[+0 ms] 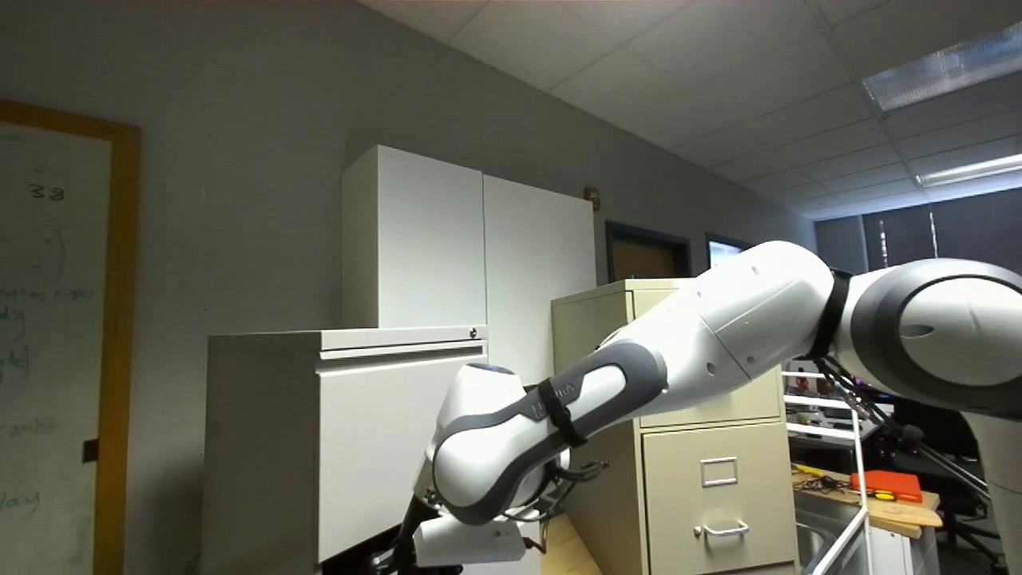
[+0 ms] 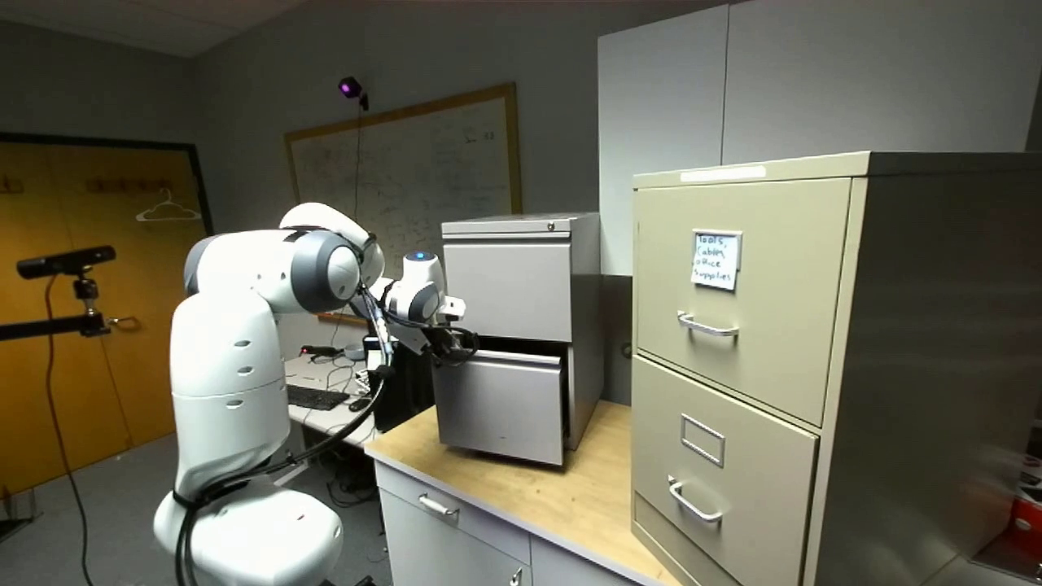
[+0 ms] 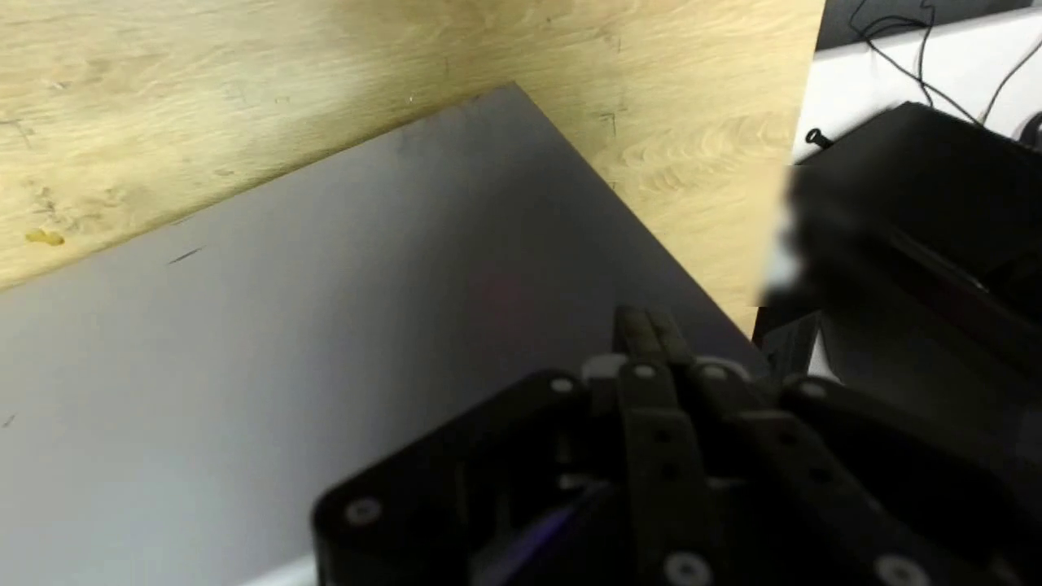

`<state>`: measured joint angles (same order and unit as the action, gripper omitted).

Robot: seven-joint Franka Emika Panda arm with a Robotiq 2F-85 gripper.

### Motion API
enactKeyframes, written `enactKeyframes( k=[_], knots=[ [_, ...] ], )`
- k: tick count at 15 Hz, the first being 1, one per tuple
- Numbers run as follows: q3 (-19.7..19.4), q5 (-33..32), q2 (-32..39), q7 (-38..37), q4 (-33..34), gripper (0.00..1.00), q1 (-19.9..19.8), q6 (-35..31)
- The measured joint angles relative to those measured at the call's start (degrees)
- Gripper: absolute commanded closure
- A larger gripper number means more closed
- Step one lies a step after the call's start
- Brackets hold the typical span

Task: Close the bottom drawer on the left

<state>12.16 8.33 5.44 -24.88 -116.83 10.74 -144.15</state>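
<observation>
The bottom drawer [image 2: 501, 407] is pulled part way out of the grey-white cabinet [image 2: 588, 325] in an exterior view. A dark gap shows above its rim, under the tall white upper front [image 2: 509, 293]. In the wrist view the drawer's flat grey front [image 3: 269, 325] fills much of the picture. My gripper [image 3: 651, 325] is shut, with its fingertips together and nothing seen between them. It overlaps the drawer front near its edge; I cannot tell whether it touches. In an exterior view the gripper [image 2: 456, 350] is by the drawer's upper left corner, its fingertips hard to make out.
The cabinet stands on a wooden counter [image 2: 521, 496]. A beige filing cabinet [image 2: 733, 342] stands to its right in an exterior view. A desk with a keyboard [image 2: 316, 397] lies behind the arm. A black object [image 3: 936, 179] shows beside the counter in the wrist view.
</observation>
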Motion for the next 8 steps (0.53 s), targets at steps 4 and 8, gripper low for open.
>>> enactKeyframes(
  k=[4,8],
  knots=[
    [-0.9,-1.85,5.63,-5.49,6.63,1.0,0.74,-0.6],
    [-2.97,-2.39,11.85,-9.54,14.57,1.0,2.58,-0.54]
  ],
)
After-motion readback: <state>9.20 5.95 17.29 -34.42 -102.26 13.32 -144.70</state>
